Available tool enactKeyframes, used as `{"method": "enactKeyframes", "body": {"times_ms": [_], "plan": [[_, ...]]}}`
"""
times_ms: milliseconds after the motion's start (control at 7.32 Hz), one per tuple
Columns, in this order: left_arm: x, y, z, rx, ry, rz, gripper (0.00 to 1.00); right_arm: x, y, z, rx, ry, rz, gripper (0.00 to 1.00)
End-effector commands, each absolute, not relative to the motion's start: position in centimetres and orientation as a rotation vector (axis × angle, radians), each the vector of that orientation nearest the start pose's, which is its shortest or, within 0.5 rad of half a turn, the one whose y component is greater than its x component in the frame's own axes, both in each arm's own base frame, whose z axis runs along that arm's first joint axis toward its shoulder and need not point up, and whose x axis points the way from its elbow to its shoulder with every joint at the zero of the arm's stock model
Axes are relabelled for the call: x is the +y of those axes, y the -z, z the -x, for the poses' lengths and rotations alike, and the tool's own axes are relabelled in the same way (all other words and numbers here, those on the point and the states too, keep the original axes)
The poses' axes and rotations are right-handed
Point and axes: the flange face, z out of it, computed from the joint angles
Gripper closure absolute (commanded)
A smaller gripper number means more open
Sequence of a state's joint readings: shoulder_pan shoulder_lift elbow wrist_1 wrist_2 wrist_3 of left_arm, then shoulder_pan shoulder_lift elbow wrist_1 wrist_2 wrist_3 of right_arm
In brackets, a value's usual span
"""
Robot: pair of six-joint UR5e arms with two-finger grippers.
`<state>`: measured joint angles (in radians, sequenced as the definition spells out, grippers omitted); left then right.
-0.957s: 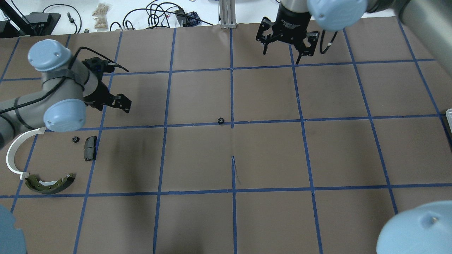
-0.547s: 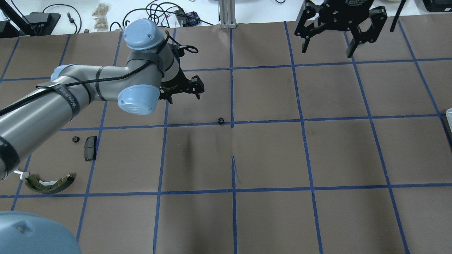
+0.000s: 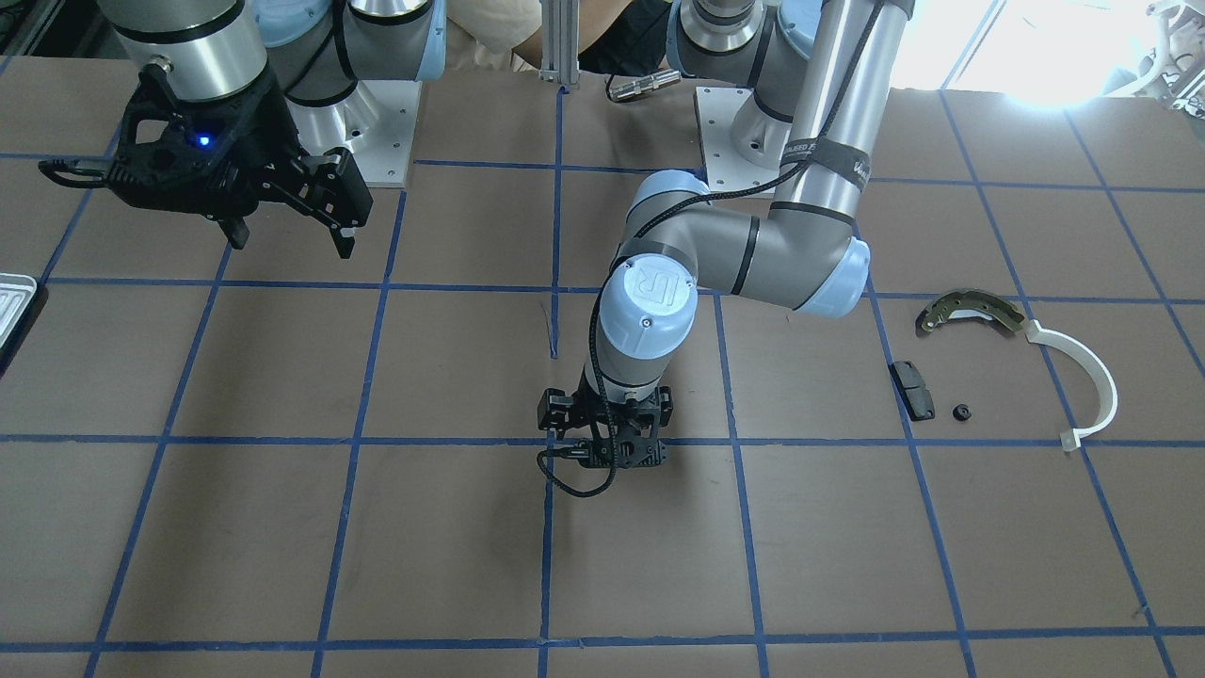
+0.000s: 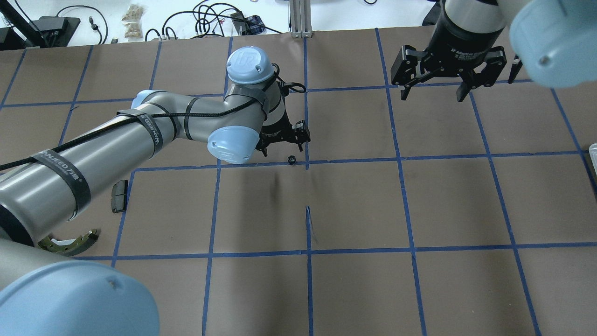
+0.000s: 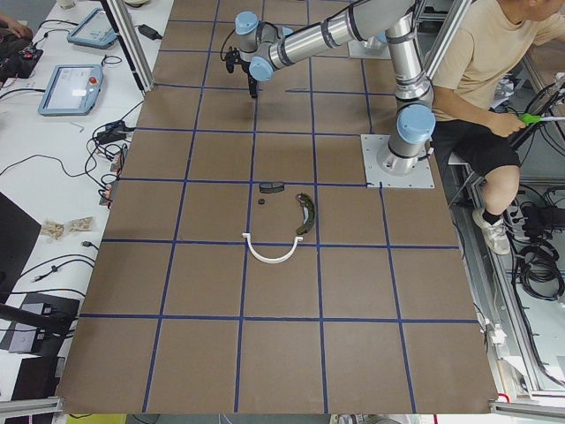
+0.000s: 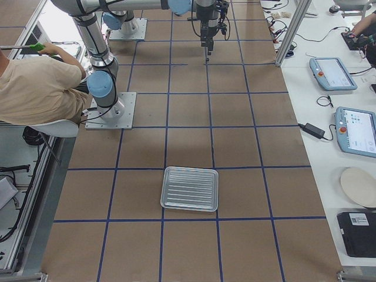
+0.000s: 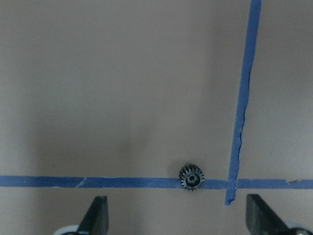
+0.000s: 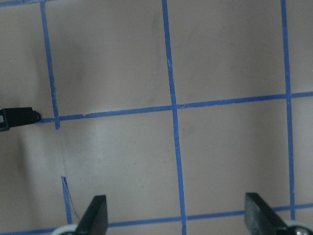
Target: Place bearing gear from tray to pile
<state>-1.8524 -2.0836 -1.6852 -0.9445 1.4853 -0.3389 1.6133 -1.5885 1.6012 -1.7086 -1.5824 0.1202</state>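
Observation:
A small black bearing gear [image 4: 292,159] lies on a blue tape line near the table's middle. In the left wrist view the gear [image 7: 191,176] sits just ahead of the gap between the fingers. My left gripper [image 4: 283,148] hangs over it, open and empty; it also shows in the front view [image 3: 607,457]. My right gripper [image 4: 431,95] is open and empty, raised at the far right. The tray [image 6: 189,188] is empty at the right end of the table. The pile holds a brake shoe [image 3: 970,309], a black pad [image 3: 913,389], a white arc [image 3: 1092,381] and a second small gear [image 3: 961,412].
The table is brown paper with a blue tape grid. The tray's corner shows at the overhead view's right edge [image 4: 593,151]. A seated operator [image 5: 477,79] is beside the robot's base. Cables and tablets lie on the white bench beyond the far edge.
My left arm has swung right from beside the pile to over the gear at the table's middle. My right gripper has moved right and a little nearer.

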Motion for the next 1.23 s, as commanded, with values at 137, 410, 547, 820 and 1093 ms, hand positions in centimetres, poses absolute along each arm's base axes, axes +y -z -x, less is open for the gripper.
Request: {"method": "enactKeyframes", "body": {"times_ms": [137,410,547,820,1093], "plan": [[-55.8,-17.8,33.0,3.166,-0.029,0.044,0.0,-48.7,-50.3,-15.1,3.144,0.189,-0.106,0.0],[-56.1,-17.1,33.2,3.162,-0.039,0.097,0.25,-48.2,-49.9,-15.2,3.144,0.153,-0.102,0.0],[-56.0,-17.1,33.4,3.164,-0.03,0.109,0.47,-48.2,-49.8,-15.2,3.146,0.151,-0.105,0.0],[-56.0,-16.9,33.3,3.162,-0.031,0.1,1.0,-48.2,-50.0,-15.2,3.145,0.166,-0.105,0.0],[-56.3,-19.0,32.2,3.105,0.042,0.093,1.0,-48.2,-50.0,-15.2,3.144,0.168,-0.108,0.0]]}}
